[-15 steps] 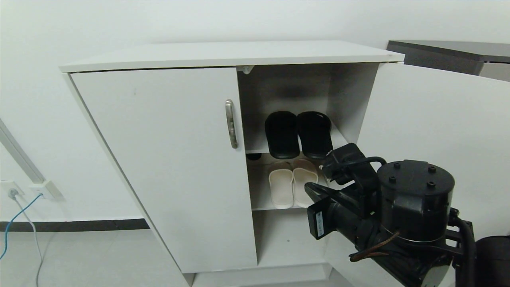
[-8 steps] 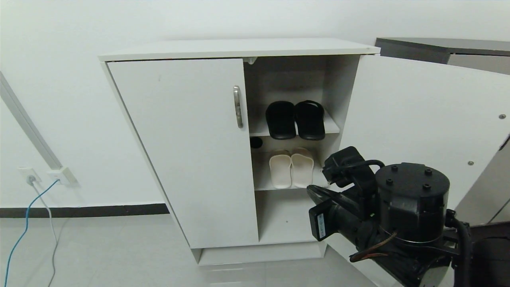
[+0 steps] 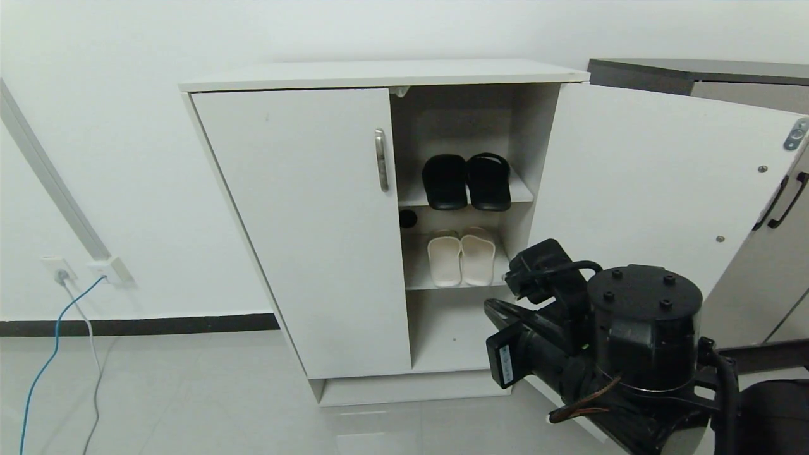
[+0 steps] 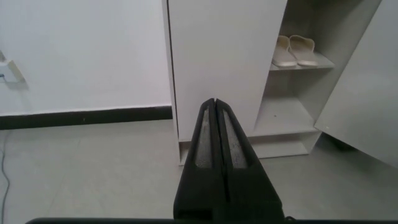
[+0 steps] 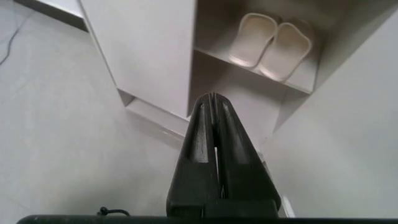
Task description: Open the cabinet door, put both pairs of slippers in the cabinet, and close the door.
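The white cabinet (image 3: 379, 72) stands against the wall with its left door (image 3: 310, 227) closed and its right door (image 3: 644, 183) swung wide open. A black pair of slippers (image 3: 466, 181) lies on the upper shelf. A white pair of slippers (image 3: 461, 259) lies on the middle shelf, also seen as white slippers (image 4: 296, 51) and white slippers (image 5: 270, 42) from the wrists. My right gripper (image 5: 212, 99) is shut and empty, low in front of the open side. My left gripper (image 4: 214, 104) is shut and empty, over the floor before the closed door.
The open door stands close beside my right arm (image 3: 644, 328). A grey cabinet (image 3: 746, 79) sits behind it at the right. A wall socket (image 3: 60, 270) with trailing cables (image 3: 57, 328) is at the far left. Bare floor (image 3: 189, 398) lies before the cabinet.
The whole head picture has shifted: the cabinet now looks smaller and farther, so the camera has backed away. Both pairs of slippers stay on their shelves and the right door stays open.
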Robot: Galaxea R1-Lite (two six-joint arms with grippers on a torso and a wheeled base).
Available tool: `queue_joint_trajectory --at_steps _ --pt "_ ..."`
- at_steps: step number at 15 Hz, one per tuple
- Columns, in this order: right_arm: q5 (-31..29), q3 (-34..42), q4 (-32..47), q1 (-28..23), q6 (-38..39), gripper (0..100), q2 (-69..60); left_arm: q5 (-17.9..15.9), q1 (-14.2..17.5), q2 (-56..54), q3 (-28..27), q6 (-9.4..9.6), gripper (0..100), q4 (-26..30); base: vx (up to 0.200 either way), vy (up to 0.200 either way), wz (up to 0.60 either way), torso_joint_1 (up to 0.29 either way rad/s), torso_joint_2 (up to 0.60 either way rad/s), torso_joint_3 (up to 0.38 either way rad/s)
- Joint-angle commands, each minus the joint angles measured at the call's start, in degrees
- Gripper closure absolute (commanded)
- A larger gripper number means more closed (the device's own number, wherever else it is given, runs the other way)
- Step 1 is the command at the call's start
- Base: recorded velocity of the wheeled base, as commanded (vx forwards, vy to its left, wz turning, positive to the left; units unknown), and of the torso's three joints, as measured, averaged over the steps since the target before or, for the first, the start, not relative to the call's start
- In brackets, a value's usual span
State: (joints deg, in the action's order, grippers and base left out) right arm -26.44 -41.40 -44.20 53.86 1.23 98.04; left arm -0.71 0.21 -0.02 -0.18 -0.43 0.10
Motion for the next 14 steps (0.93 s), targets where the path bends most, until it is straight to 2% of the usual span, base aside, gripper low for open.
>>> queue_joint_trajectory --at_steps 1,9,14 --pt "-0.2 -0.1 0.0 -0.1 0.0 100 0.4 0.0 0.0 0.0 0.0 -0.01 100 0.0 0.000 0.000 0.00 0.000 0.00 0.000" --pt "-0.4 -0.3 -0.1 -0.1 0.0 100 1.0 0.0 0.0 0.0 0.0 -0.01 100 0.0 0.000 0.000 0.00 0.000 0.00 0.000" --pt "-0.4 -0.2 -1.2 -0.1 -0.2 100 1.0 0.0 0.0 0.0 0.0 -0.01 100 0.0 0.000 0.000 0.00 0.008 -0.24 -0.285"
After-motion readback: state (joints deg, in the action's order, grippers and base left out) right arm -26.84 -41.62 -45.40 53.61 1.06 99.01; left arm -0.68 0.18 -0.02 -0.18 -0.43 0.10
